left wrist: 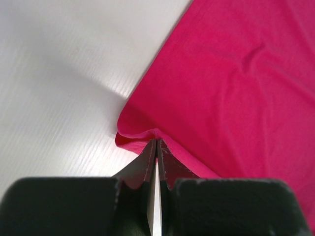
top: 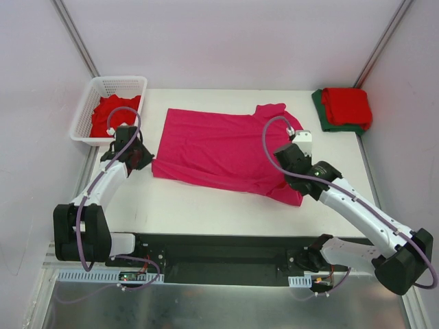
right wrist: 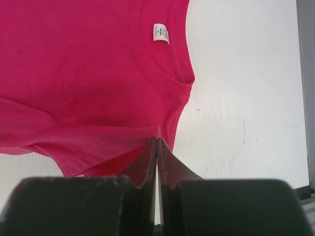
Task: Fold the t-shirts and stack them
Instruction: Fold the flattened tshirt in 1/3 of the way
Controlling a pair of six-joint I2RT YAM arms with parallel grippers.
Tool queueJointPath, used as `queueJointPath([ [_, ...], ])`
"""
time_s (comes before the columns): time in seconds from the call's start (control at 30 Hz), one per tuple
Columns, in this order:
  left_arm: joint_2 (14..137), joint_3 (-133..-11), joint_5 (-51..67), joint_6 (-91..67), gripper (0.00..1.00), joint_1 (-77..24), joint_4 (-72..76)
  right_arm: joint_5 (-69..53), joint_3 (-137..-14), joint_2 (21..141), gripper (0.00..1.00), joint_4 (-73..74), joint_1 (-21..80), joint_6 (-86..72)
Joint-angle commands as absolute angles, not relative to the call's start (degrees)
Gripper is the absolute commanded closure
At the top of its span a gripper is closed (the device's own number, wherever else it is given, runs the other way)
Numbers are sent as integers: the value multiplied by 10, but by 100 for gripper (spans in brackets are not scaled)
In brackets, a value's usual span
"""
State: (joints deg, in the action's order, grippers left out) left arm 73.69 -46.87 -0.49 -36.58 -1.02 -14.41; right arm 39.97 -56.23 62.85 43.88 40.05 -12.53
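Soft magenta t-shirt [top: 219,147] lies spread, lightly wrinkled.

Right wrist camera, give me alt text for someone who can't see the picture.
The right gripper, jaws shut, pinches the near edge of a magenta-pink t-shirt close to its collar. The shirt lies spread on a white table, with a small white neck label showing inside the neckline.
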Motion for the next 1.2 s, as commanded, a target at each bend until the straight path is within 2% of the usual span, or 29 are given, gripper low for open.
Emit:
queueJointPath([
  [0.0,763,-521,-4,-351,100,-4,-142,381,-594,641,99,397,381,-76],
  [0.43,837,-598,-1,-344,100,9,-140,340,-638,691,99,355,312,-12],
  [0.93,889,-614,21,-345,100,8,-128,289,-797,816,99,332,264,33],
  [1.17,911,-628,27,-345,100,8,-125,275,-835,875,98,327,262,37],
])
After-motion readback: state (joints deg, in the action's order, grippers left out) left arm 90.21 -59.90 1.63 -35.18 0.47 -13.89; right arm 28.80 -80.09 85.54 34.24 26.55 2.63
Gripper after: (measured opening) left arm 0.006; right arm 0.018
